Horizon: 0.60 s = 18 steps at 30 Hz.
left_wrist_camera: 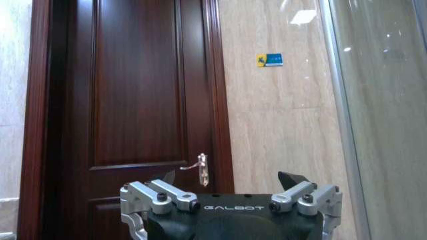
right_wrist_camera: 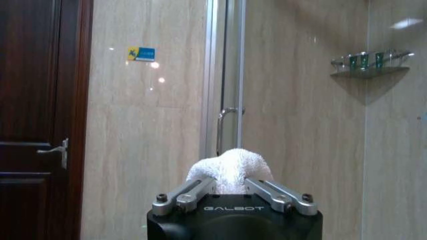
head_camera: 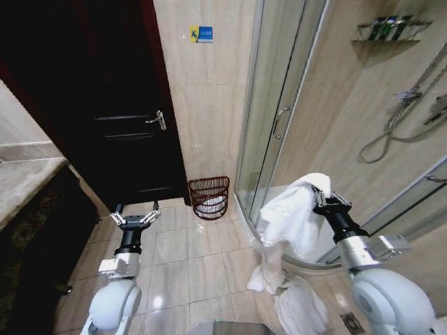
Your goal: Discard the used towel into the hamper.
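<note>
A white towel (head_camera: 290, 220) hangs in long folds from my right gripper (head_camera: 320, 197), which is shut on its top and held up in front of the shower glass. In the right wrist view the towel (right_wrist_camera: 230, 169) bulges out between the closed fingers (right_wrist_camera: 190, 191). The hamper (head_camera: 209, 197), a small round reddish-brown wire basket with something white inside, stands on the floor against the tiled wall, ahead and to the left of the towel. My left gripper (head_camera: 134, 219) is held low on the left in front of the dark door, open and empty, also seen as the left gripper (left_wrist_camera: 230, 181).
A dark wooden door (head_camera: 119, 105) with a lever handle (head_camera: 156, 120) is at the left. The curved glass shower enclosure (head_camera: 279, 105) is at the right, with a shower hose (head_camera: 391, 132) and a shelf of bottles (head_camera: 390, 28) inside. Tiled floor (head_camera: 188, 258) lies between me and the hamper.
</note>
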Tool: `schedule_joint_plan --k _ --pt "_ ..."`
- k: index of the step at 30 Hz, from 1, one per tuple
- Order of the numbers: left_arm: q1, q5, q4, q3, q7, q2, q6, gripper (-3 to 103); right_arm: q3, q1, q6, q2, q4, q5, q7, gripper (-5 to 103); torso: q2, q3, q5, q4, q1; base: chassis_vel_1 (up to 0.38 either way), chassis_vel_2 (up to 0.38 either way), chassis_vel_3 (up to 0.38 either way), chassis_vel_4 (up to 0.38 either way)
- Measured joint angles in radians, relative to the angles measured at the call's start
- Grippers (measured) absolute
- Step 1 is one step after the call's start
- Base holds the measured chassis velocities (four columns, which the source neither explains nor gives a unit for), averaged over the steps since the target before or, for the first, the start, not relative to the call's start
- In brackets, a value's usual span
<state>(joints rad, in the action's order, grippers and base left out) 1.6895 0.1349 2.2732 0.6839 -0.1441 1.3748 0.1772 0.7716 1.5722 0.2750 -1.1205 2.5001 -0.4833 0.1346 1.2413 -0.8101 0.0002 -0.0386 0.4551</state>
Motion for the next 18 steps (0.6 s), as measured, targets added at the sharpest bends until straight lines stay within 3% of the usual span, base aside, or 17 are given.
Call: schedule_joint_plan --k 8,18 --pt "0.01 0.002 0.018 0.014 -0.001 0.003 -0.001 100 0.002 0.012 0.0 0.002 0.0 -0.004 -0.011 4 0.0 0.0 -0.0001 -0.0005 0.0 0.14 0.089 -0.111 -0.118" --pt "0.021 -0.003 0.021 0.018 -0.002 0.007 0.013 100 -0.003 0.01 -0.013 -0.001 0.0 -0.005 -0.015 4 0.0 0.0 -0.0007 -0.0007 0.0 0.224 0.223 -0.234 -0.206"
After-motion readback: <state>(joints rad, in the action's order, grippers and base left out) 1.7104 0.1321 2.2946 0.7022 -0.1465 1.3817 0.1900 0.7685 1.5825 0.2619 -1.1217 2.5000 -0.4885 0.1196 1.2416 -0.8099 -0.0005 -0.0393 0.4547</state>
